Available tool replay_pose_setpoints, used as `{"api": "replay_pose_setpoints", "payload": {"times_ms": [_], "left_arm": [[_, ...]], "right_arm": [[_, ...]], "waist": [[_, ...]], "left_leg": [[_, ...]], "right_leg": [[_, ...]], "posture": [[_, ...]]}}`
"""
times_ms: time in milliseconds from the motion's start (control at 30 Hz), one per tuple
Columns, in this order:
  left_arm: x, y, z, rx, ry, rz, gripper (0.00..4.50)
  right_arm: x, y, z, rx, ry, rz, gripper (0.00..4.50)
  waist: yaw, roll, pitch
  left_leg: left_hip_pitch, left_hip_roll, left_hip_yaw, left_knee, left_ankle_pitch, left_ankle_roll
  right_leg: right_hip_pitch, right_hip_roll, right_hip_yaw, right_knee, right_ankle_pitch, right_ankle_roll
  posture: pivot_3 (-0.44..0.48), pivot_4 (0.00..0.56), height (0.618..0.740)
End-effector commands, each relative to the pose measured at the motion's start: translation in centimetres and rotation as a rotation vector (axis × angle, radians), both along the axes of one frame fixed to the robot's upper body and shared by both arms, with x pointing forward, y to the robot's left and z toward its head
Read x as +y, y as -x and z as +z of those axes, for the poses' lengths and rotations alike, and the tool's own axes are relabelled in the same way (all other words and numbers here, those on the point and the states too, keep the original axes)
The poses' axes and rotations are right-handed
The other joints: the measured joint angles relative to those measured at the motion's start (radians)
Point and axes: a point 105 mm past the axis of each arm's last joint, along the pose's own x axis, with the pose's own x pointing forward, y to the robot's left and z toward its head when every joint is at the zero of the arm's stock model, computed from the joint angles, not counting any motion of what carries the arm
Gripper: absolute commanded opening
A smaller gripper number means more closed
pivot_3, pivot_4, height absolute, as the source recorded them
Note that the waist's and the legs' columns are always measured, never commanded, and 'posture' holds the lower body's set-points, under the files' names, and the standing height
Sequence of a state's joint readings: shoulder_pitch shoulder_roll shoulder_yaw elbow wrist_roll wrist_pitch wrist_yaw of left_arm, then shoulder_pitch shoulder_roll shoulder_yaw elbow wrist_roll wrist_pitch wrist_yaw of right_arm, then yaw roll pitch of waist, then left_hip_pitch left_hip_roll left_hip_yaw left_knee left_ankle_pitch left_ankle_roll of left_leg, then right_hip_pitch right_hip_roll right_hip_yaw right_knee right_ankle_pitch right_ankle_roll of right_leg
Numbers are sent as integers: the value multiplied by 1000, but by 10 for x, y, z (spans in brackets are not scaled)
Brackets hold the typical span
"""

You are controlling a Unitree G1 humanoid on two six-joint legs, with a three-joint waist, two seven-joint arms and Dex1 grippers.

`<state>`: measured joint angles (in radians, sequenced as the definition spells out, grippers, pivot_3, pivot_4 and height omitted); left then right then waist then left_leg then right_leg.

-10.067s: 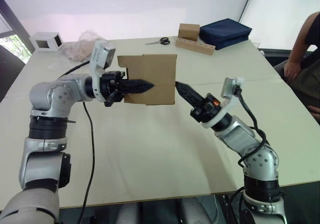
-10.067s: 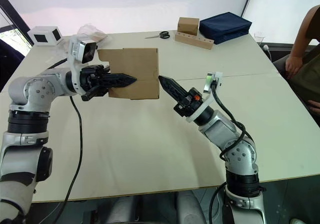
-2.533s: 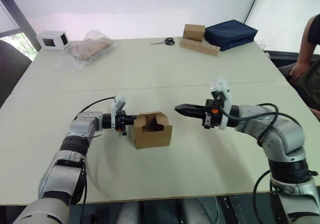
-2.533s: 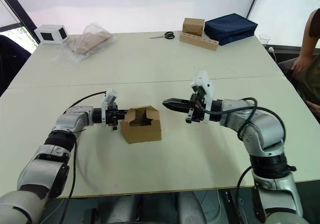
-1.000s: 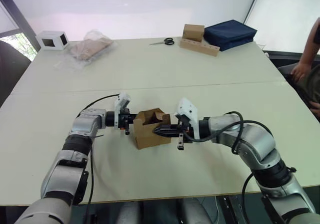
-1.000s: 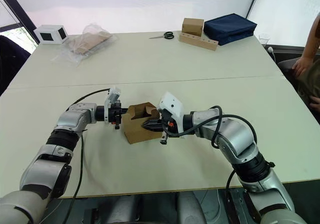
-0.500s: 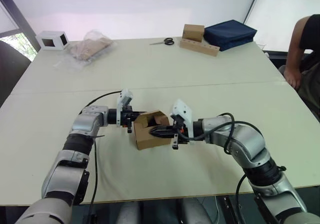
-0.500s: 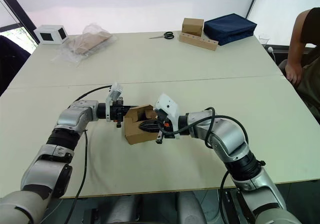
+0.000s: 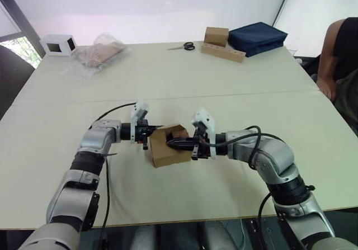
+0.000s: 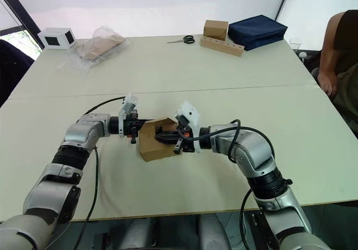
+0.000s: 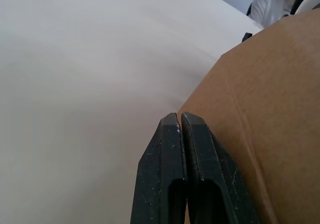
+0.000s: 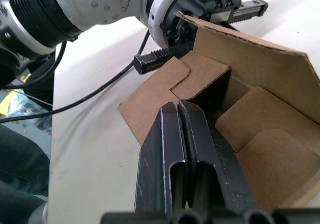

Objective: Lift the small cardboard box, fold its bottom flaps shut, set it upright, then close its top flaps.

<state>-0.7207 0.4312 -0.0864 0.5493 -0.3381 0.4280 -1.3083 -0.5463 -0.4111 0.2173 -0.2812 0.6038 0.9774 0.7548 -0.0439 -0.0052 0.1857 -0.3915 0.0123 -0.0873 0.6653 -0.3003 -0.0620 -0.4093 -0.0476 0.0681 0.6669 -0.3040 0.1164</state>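
The box (image 9: 170,145) stood upright mid-worktop (image 9: 184,88), between both arms; the right end effector (image 9: 174,144), fingers together and empty, pressed over the top flaps (image 12: 200,78); the left end effector (image 11: 181,121), likewise closed, braced the opposite wall.

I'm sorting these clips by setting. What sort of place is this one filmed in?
Probably an office or lab meeting room. A large pale table carries a small cardboard box and, at its far end, scissors and a navy fabric case. A seated person waits at the table's right.
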Motion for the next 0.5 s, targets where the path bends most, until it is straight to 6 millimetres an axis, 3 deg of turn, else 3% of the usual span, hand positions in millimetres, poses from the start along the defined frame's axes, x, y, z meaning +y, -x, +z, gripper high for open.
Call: {"api": "replay_pose_setpoints", "payload": {"times_ms": [33,400,500], "left_arm": [[7,-10,12,-56,18,62,82],[28,-10,22,-108,23,160,82],[55,-4,38,-149,42,256,82]], "right_arm": [[0,4,8,-13,-34,13,0],[2,5,6,-3,-43,15,0],[3,7,6,-3,-48,18,0]], "waist": [[-1,0,0],[-1,0,0],[-3,0,0]], "left_leg": [[0,0,0,0,0,0],[0,0,0,0,0,0],[0,0,0,0,0,0]], "right_leg": [[0,0,0,0,0,0],[0,0,0,0,0,0],[0,0,0,0,0,0]], "posture": [[0,150,740],[0,150,740],[0,150,740]]}}
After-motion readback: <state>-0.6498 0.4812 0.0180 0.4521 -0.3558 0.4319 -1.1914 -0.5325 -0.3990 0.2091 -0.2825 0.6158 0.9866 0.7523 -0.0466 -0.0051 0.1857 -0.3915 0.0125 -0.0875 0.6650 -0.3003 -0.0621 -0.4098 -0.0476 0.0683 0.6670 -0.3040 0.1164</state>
